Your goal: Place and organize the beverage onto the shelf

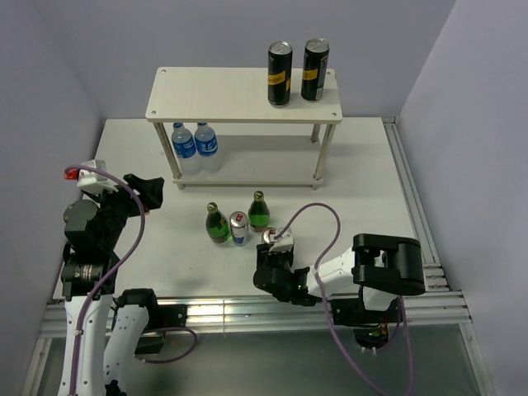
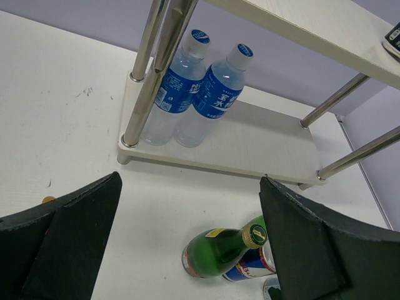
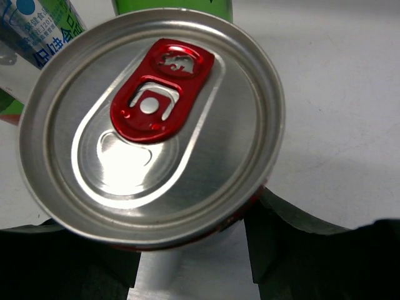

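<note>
Silver, slim and red-tabbed, the aluminium can (image 3: 150, 125) stands on the white bench (image 1: 363, 181) between my right jaws, whether clamped I cannot tell; next, a firm lift to the pale two-tier shelf (image 1: 214, 91).

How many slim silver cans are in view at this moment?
2. One silver can stands on the table between the left green bottle and right green bottle; the other silver can sits nearer, inside the right gripper. None seems hidden.
</note>
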